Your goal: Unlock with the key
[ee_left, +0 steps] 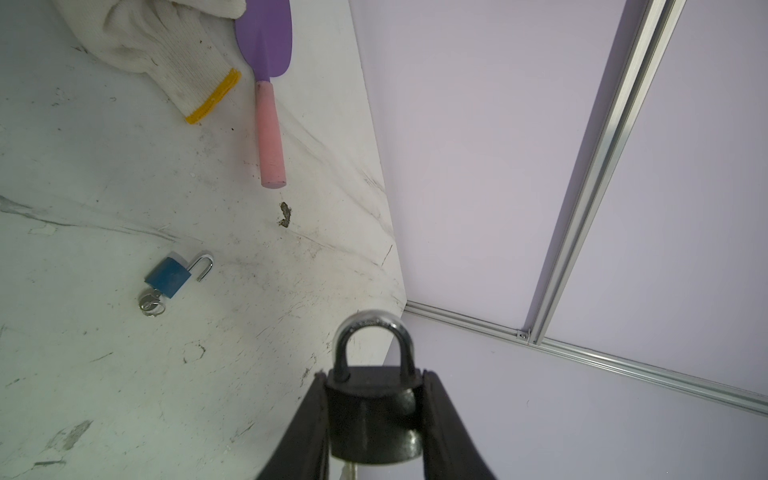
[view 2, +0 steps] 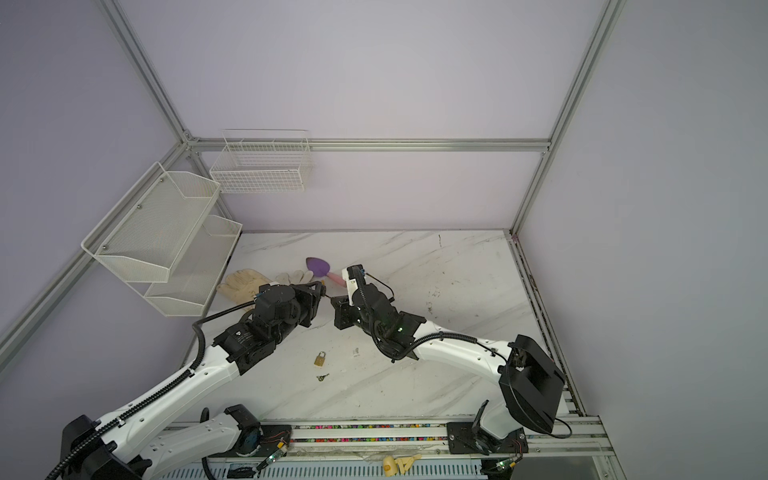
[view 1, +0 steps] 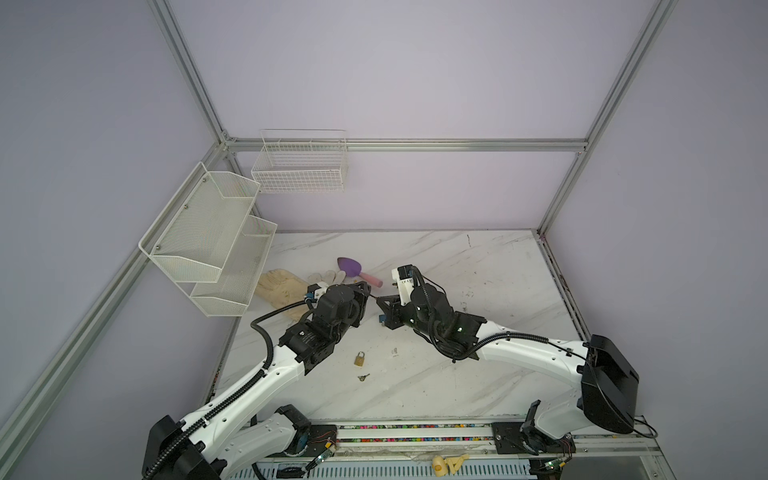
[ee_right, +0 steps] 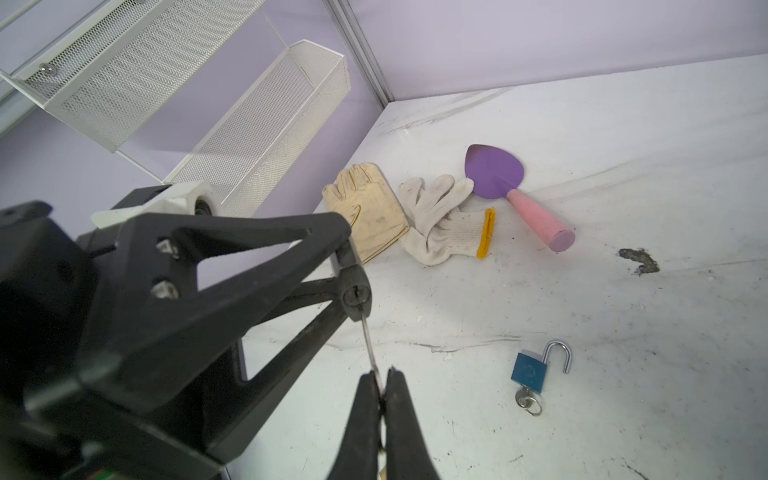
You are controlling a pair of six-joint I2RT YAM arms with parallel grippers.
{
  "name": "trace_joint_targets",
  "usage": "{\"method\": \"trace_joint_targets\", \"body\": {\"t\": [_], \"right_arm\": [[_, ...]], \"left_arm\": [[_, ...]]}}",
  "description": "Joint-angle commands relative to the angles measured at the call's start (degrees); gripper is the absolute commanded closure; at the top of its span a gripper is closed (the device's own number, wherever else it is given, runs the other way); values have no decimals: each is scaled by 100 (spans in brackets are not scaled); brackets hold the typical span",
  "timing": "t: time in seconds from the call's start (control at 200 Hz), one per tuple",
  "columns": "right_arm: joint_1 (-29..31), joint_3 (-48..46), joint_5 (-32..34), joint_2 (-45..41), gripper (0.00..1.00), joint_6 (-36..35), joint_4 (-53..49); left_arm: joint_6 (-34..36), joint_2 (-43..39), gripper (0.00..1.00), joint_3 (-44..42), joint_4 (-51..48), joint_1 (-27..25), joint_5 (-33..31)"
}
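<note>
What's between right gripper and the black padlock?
Only the key, from the right gripper to the keyhole end of the black padlock; right wrist view.

The scuffed, marbled white tabletop (view 1: 478, 374) carries a purple trowel (view 1: 353, 268) toward its back. A knit glove (view 1: 324, 276) lies just beside the trowel, touching a leather glove (view 1: 282, 284) farther left. Well in front of the trowel lie an open blue padlock (ee_right: 530, 372), a brass padlock (view 1: 360, 358) and a loose key (view 1: 363, 377).

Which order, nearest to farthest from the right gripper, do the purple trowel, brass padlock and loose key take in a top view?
1. purple trowel: just behind the right gripper, on the far side.
2. brass padlock: on the table, on the near side.
3. loose key: just past the brass padlock, nearer the front edge.
</note>
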Motion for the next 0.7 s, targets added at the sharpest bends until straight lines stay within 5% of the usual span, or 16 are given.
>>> {"method": "trace_joint_targets", "body": {"t": [0.0,0.695], "right_arm": [[1,179,205,-218,100,-125,59],[2,185,-20,-73,100,-151,128]], "left_arm": [[-8,-150,100,-231,291,21,29],[17,-190,100,-227,532,67,183]]}}
